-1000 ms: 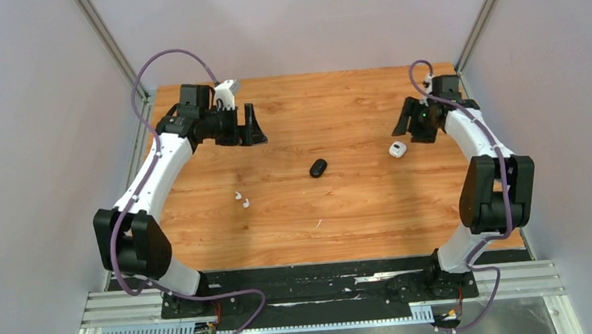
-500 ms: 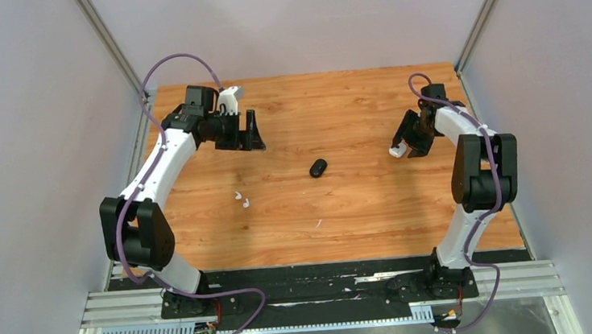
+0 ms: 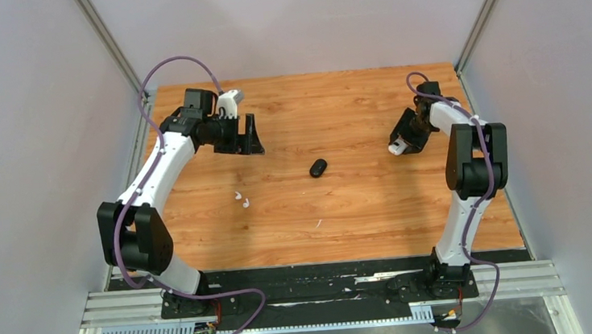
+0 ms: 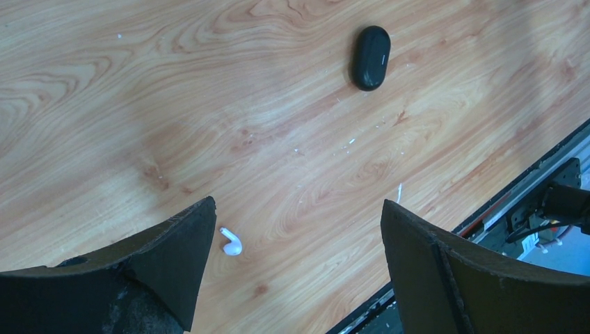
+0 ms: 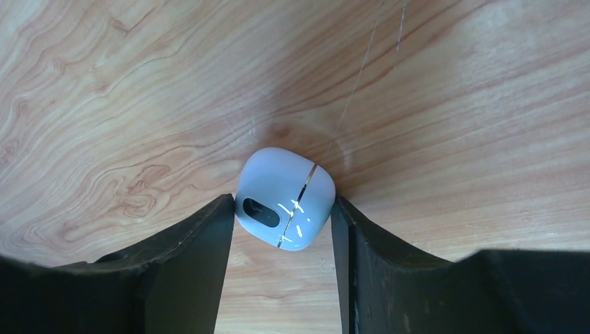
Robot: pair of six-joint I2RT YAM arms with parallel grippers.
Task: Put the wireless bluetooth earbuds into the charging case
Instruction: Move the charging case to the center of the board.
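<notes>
Two white earbuds [image 3: 241, 200] lie on the wooden table left of centre; one earbud [image 4: 231, 242] shows in the left wrist view beside my left fingertip. My left gripper [image 3: 253, 134] [image 4: 298, 205] hovers open above them, holding nothing. A closed black charging case [image 3: 319, 167] [image 4: 371, 48] lies mid-table. At the right, a closed white charging case [image 3: 397, 148] [image 5: 285, 198] rests on the table between the fingertips of my right gripper [image 3: 401, 143] [image 5: 282, 202]. Its jaws straddle the case, and the tips are at or just touching its two sides.
Wooden table [image 3: 345, 211] with grey walls on three sides. A black rail [image 3: 319, 282] carrying the arm bases runs along the near edge. The white case lies well in from the table's right edge.
My right gripper came down and towards the white case, and its jaws narrowed around it. My left arm shifted slightly towards the near side and stayed open.
</notes>
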